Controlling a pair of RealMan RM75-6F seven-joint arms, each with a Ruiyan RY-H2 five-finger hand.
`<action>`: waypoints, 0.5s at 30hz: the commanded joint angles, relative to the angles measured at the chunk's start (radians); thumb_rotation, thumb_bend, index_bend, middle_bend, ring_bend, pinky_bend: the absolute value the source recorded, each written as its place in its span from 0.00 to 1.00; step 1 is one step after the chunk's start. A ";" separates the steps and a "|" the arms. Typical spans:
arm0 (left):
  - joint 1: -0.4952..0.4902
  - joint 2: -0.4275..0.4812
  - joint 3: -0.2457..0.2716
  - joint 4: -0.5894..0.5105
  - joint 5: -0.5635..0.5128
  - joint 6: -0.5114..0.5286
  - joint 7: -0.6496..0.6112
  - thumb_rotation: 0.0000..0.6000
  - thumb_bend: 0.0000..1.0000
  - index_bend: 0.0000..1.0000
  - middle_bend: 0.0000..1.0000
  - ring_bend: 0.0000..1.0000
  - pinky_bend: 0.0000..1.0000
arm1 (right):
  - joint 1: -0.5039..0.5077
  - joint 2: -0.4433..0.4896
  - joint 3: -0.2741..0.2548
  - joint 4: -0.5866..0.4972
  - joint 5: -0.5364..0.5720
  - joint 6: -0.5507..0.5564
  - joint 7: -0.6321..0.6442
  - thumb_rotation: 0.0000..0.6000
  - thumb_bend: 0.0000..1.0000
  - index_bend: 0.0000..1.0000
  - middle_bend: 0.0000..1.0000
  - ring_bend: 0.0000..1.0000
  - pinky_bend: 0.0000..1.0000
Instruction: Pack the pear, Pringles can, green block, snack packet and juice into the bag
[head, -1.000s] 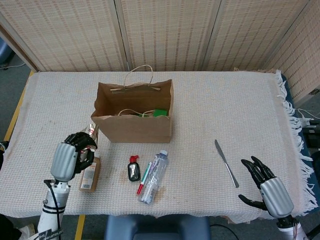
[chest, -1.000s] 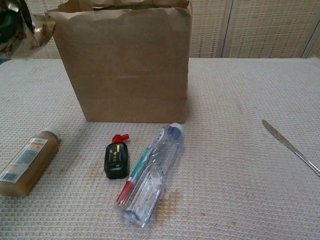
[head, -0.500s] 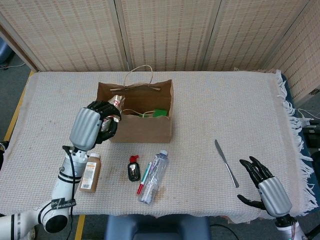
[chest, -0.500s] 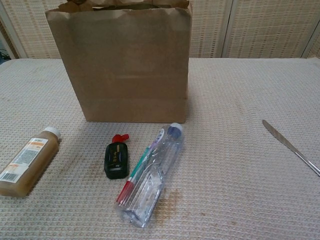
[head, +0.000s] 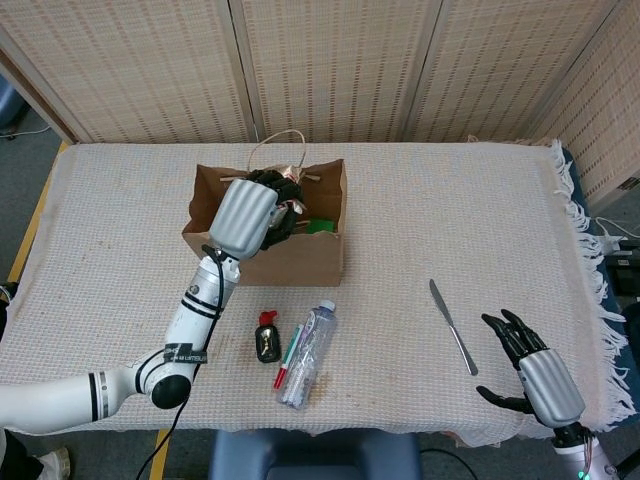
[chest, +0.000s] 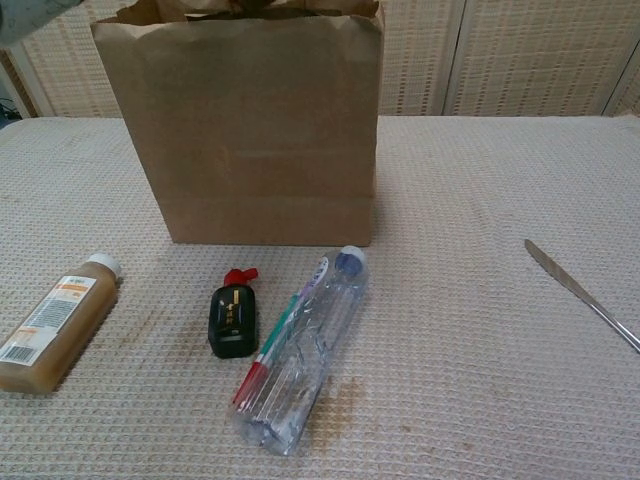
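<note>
A clear plastic water bottle (chest: 300, 362) lies on its side near the front edge of the cream woven-cloth table (head: 420, 200), cap toward the back. A red-capped green and white marker pen (chest: 275, 345) lies touching its left side. Just left of the pen lies a small black bottle with a red cap (chest: 232, 316). A silver table knife (head: 453, 326) lies well apart, toward the right edge.

The juice (chest: 52, 326), ink bottle (chest: 231, 316) and water bottle (chest: 300, 352) lie before the bag (chest: 244, 130).
</note>
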 joint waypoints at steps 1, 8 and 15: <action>-0.033 -0.021 0.032 0.052 -0.015 -0.026 0.009 1.00 0.61 0.61 0.65 0.65 0.75 | 0.001 0.002 0.000 -0.002 0.002 -0.004 0.003 1.00 0.01 0.00 0.12 0.02 0.19; -0.059 -0.015 0.044 0.045 -0.050 -0.038 -0.007 1.00 0.37 0.04 0.03 0.09 0.27 | 0.005 0.002 0.000 -0.004 0.005 -0.015 -0.002 1.00 0.01 0.00 0.12 0.02 0.19; -0.059 -0.001 0.046 0.003 -0.033 -0.007 -0.060 1.00 0.36 0.00 0.00 0.02 0.21 | 0.005 0.000 0.001 -0.004 0.004 -0.018 -0.013 1.00 0.01 0.00 0.12 0.02 0.19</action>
